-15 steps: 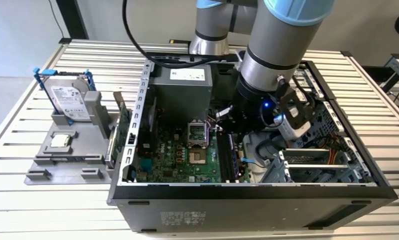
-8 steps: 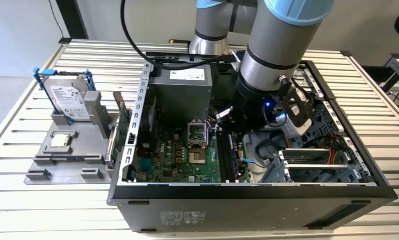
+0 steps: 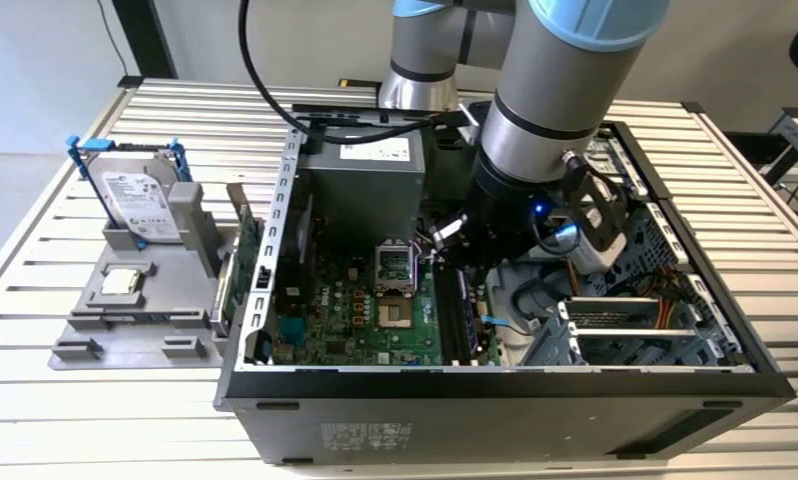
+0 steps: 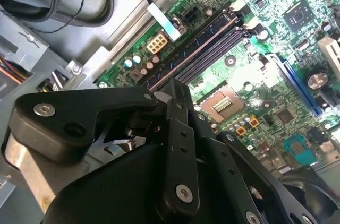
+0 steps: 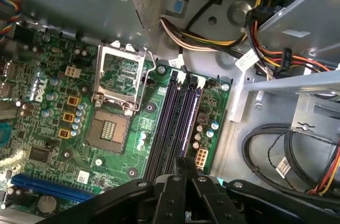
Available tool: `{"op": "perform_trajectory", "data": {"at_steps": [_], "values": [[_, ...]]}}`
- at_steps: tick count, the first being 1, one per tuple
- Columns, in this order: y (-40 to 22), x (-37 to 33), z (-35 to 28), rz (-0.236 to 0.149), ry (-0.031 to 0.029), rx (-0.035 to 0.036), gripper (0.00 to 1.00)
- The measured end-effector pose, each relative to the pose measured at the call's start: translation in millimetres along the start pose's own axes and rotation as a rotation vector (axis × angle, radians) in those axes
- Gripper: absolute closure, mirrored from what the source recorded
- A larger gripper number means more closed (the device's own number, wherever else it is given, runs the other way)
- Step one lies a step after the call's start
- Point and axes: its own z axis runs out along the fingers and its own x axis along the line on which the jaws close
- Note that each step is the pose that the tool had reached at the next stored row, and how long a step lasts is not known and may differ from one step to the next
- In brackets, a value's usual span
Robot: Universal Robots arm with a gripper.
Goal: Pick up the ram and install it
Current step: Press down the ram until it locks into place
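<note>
Matte black gripper over long slots.

We find the legible text 'DELL' on the motherboard; labels on the hard drive and power supply are unreadable.

1. The gripper looks like matt black plastic, with shiny metal screws.
2. The motherboard is a glossy green board.
3. The computer case is dull grey sheet metal.
4. The table has pale metal slats.

slatted metal table, open computer case, grey fixture tray (beside it)
</note>
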Motion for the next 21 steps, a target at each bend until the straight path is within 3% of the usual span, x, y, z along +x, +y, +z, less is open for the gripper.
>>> {"op": "perform_trajectory", "data": {"at_steps": [12,21], "values": [[0.2,-0.1,0.0,-0.126,0.0032,-0.0035,1.00],[0.2,0.0,-0.1,-0.279,0.0093,-0.0074,1.00]]}}
